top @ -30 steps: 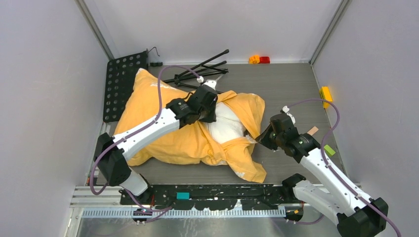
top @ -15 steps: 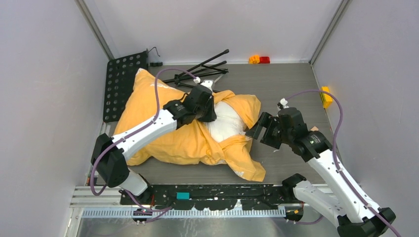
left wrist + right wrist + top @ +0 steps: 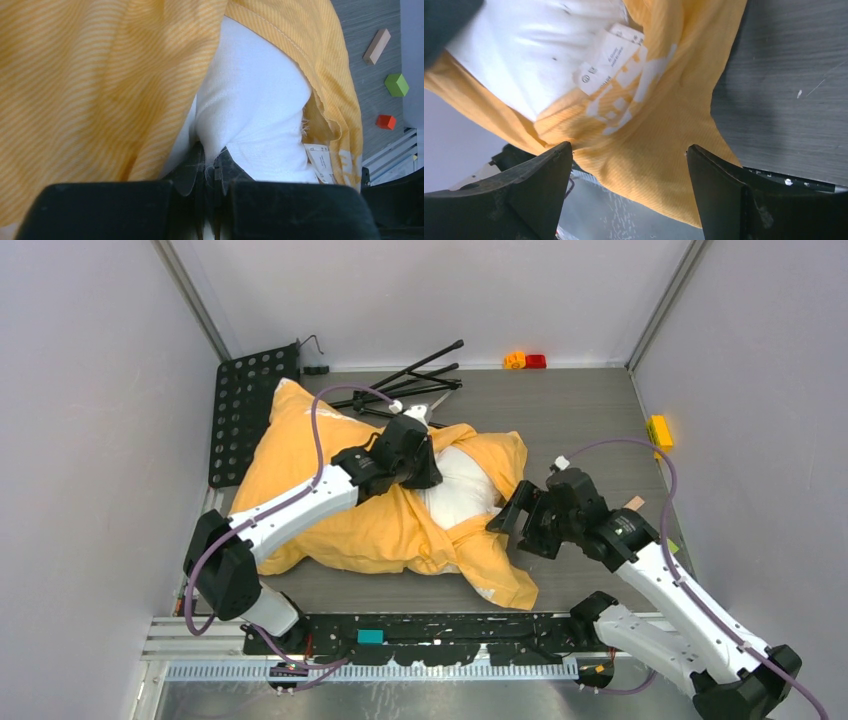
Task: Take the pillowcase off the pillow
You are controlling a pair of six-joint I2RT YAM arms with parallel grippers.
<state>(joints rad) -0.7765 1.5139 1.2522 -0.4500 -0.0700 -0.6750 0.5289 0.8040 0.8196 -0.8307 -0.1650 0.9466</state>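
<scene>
The pillowcase (image 3: 340, 500) lies orange-yellow side out across the table's middle, pulled back so that the white pillow (image 3: 458, 488) bulges out of its open right end. My left gripper (image 3: 422, 468) is shut on a pinch of the pillow's white fabric (image 3: 215, 162), with the pillowcase (image 3: 100, 75) bunched beside it. My right gripper (image 3: 508, 530) stands open just right of the pillowcase's loose flap. In the right wrist view the flap (image 3: 659, 125) hangs between and beyond the wide-apart fingers (image 3: 719, 185), apart from both, and the pillow (image 3: 534, 45) with its white label (image 3: 609, 55) lies further on.
A black perforated plate (image 3: 245, 410) and a folded black stand (image 3: 410, 380) lie at the back left. Small blocks sit at the back wall (image 3: 525, 361) and along the right side (image 3: 658, 430), with tan (image 3: 376, 46), green (image 3: 396, 84) and red (image 3: 385, 121) ones near my right arm.
My right gripper has opened wide from shut and shifted left toward the pillowcase's flap. The left gripper keeps its pinch on the pillow and has barely moved.
</scene>
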